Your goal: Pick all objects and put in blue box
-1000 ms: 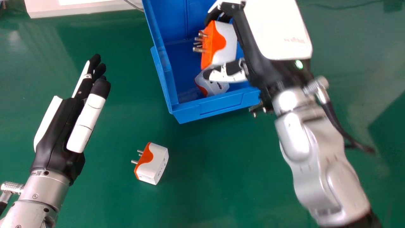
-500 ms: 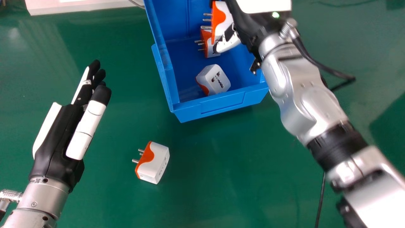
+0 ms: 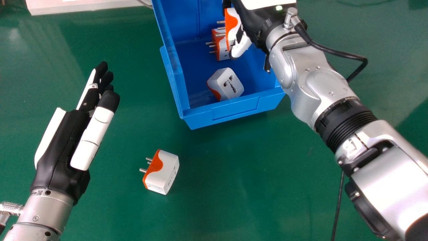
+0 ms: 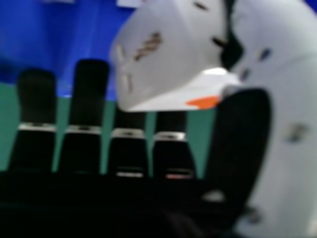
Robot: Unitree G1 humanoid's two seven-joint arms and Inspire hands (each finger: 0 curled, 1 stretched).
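Green tabletop [image 3: 234,184]; pale object [image 3: 83,7]; cable [image 3: 144,4]

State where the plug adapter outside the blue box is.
In the head view, the plug adapter lies on the green table left of centre, below the blue box and right of the left hand.

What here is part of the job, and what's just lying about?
Part of the job:
Blue box
Plug adapter in the right hand
Adapter near the box's front
Adapter deeper inside
Adapter on the table

Apparently just lying about:
Pale object, far left
Thin black cable, lower right
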